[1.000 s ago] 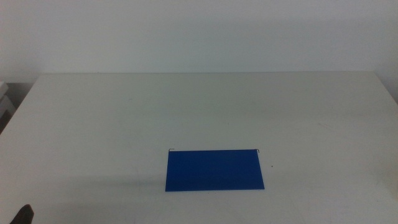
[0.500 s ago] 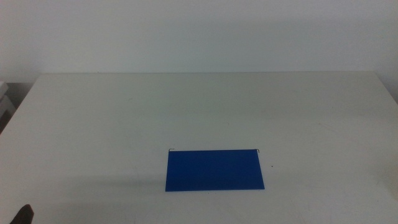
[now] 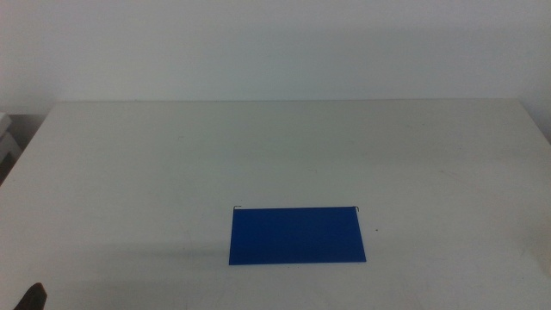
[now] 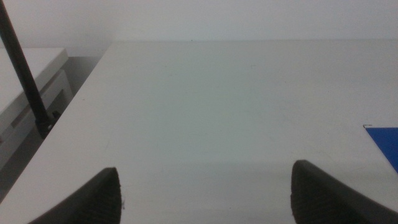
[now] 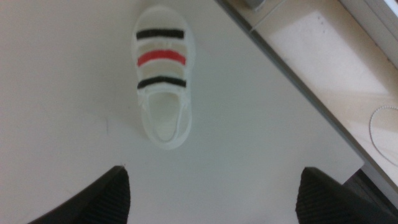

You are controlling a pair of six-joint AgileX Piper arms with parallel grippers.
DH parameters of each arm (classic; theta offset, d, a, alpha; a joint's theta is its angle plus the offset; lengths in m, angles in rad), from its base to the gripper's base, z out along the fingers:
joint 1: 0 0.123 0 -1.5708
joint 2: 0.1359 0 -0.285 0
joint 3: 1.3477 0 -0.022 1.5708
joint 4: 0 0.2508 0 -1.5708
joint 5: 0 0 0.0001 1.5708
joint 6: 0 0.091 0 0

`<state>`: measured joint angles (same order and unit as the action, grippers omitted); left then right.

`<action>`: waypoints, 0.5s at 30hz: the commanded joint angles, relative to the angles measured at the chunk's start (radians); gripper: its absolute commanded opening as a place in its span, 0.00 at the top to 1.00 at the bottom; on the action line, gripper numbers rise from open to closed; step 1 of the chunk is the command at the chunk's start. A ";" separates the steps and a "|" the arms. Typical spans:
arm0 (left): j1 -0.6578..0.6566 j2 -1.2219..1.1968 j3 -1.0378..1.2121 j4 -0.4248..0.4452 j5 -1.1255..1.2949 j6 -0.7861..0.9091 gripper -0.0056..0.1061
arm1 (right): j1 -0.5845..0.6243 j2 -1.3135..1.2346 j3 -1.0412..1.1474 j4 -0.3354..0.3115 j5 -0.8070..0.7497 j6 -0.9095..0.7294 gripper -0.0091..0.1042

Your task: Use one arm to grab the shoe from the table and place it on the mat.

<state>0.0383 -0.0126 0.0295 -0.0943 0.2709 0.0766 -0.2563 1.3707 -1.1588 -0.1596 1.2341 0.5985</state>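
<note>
The dark-blue mat [image 3: 297, 234] lies flat on the off-white table [image 3: 258, 146] in the middle view, toward the near side; its corner shows in the left wrist view [image 4: 387, 142]. The white sandal with black and red straps [image 5: 161, 78] shows only in the right wrist view, lying flat on the table near its edge, ahead of my right gripper [image 5: 211, 193], which is open and empty. My left gripper [image 4: 205, 190] is open and empty over bare table; its tip [image 3: 31, 298] shows at the bottom left of the middle view. The shoe is out of the middle view.
The table's edge [image 5: 292, 81] runs close beside the sandal, with floor beyond it. A black pole [image 4: 25, 68] and a white cabinet [image 4: 25, 93] stand off the table's left side.
</note>
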 commanded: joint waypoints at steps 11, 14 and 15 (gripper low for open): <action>-0.004 -0.010 0.007 -0.008 -0.080 -0.005 0.11 | -0.042 0.155 -0.035 0.026 -0.123 -0.035 0.28; -0.004 -0.010 0.007 -0.008 -0.080 -0.005 0.11 | -0.068 0.194 -0.035 0.029 -0.165 -0.036 0.28; -0.004 -0.010 0.007 -0.008 -0.080 -0.005 0.11 | -0.074 0.203 -0.035 0.027 -0.173 -0.039 0.28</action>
<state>0.0383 -0.0126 0.0295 -0.0943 0.2709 0.0766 -0.3150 1.5968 -1.1626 -0.1119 1.0867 0.5705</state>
